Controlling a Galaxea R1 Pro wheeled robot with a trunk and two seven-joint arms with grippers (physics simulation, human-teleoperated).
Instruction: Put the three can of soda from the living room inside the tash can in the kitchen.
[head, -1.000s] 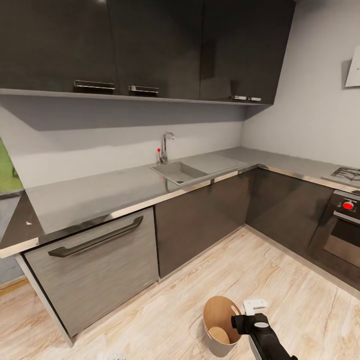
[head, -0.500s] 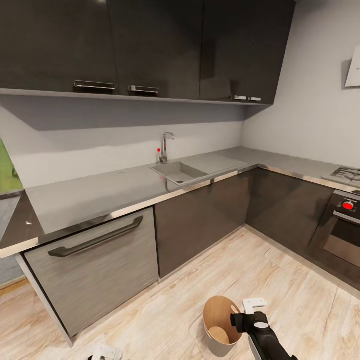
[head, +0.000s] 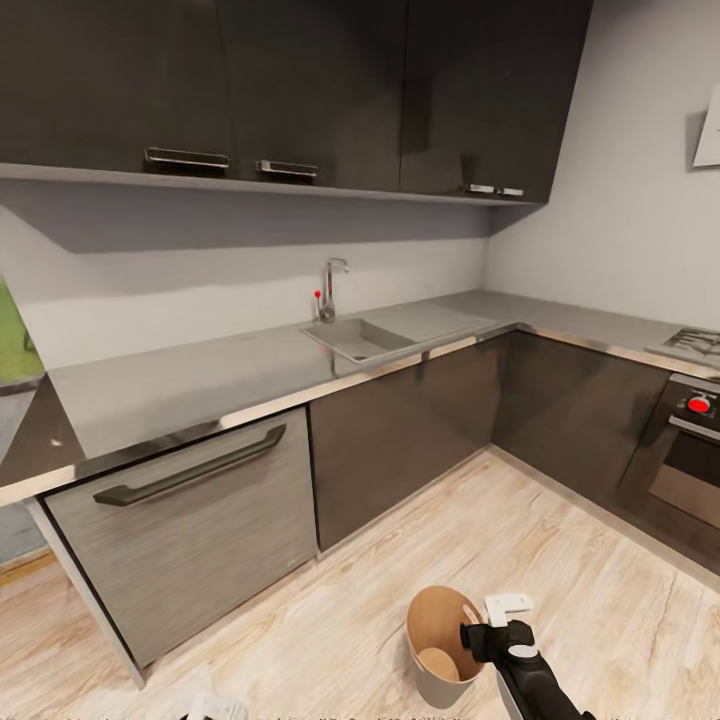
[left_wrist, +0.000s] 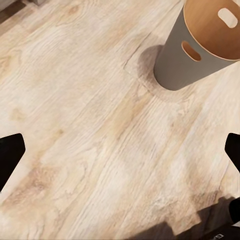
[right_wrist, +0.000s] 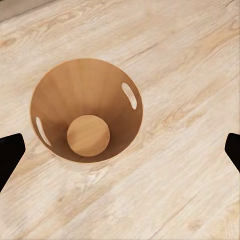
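I am standing in the kitchen with the tash can (head: 443, 646) on the wood floor (head: 330, 620) near me, right of the dishwasher (head: 190, 545) and below the sink (head: 358, 341). Looking down into it through my right wrist camera, I am seeing a bare copper-brown bottom and no soda can inside, so I judge none is binned here yet and all three are left to bring. My right hand (head: 508, 622) is hovering just right of the bin's rim, fingers spread wide, holding nothing. My left hand (left_wrist: 120, 165) is also spread wide and empty, over bare floor near the bin.
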